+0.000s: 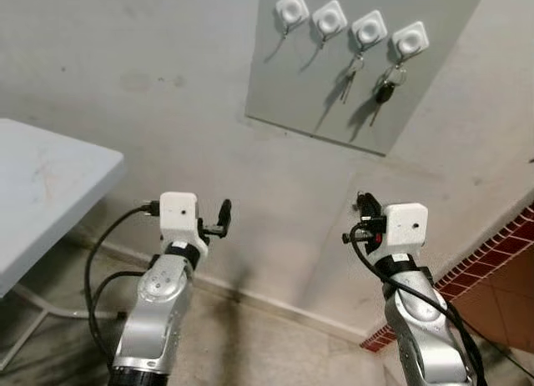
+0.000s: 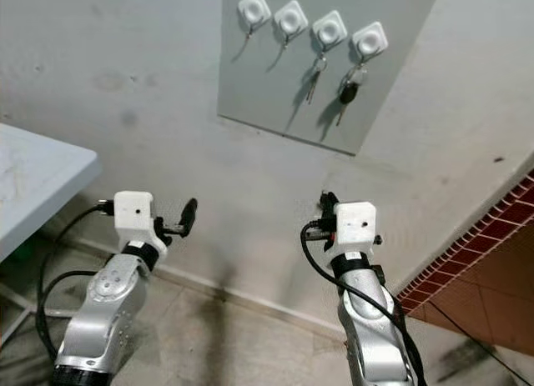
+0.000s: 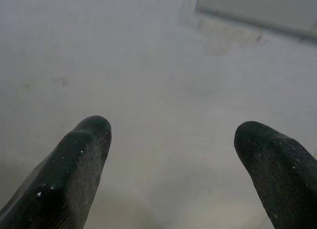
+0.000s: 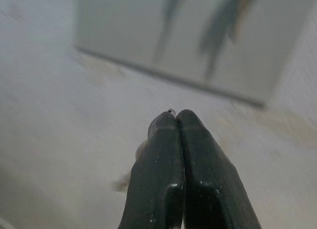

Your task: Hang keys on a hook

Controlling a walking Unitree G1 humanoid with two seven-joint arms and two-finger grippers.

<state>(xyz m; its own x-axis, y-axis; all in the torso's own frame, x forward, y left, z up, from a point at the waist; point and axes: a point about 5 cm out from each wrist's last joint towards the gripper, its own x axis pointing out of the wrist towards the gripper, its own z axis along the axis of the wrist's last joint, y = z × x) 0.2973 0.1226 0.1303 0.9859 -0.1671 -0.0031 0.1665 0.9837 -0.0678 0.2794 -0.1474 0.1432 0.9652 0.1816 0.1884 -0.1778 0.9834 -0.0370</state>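
A grey board [image 1: 325, 77] hangs on the wall with a row of white hooks [image 1: 292, 8]. The two left hooks are bare. A silver key [image 1: 350, 73] hangs from the third hook, and a black-headed key [image 1: 385, 92] from the rightmost hook [image 1: 410, 41]. Both arms are raised below the board, well short of it. My left gripper [image 1: 224, 215] is open, with its fingers [image 3: 84, 160] spread wide and nothing between them. My right gripper [image 1: 365, 204] is shut, its fingertips [image 4: 168, 135] pressed together and pointing up toward the board's lower edge. I see a small key in it.
A white folding table [image 1: 50, 186] stands at the left, close to my left arm. A red brick surface [image 1: 492, 261] runs along the lower right. Black cables [image 1: 96, 269] loop off the left wrist. The wall meets the floor at a pale skirting [image 1: 275, 307].
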